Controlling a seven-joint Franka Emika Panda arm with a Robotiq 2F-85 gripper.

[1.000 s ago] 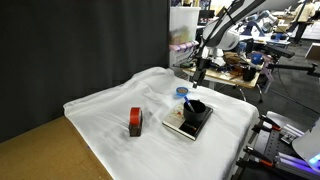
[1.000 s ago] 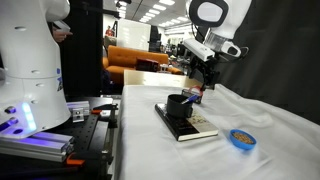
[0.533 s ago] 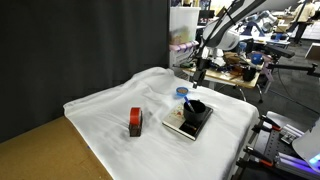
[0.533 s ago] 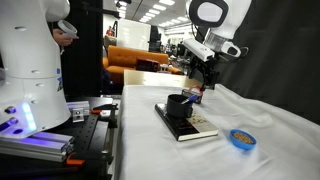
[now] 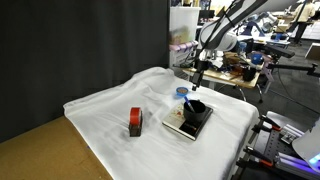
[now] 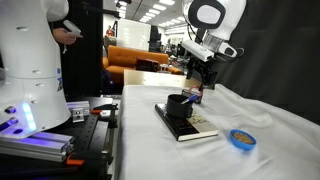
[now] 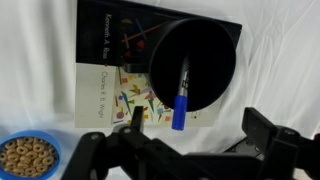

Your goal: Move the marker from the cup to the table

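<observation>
Dead centre in the wrist view, the marker (image 7: 180, 100) leans inside the cup (image 7: 200, 45), which sits on a book (image 7: 105, 80). My fingers (image 7: 264, 130) hang spread above it, holding nothing. The risk: if I clip the rim coming down, the cup tips or skids off the book.
</observation>
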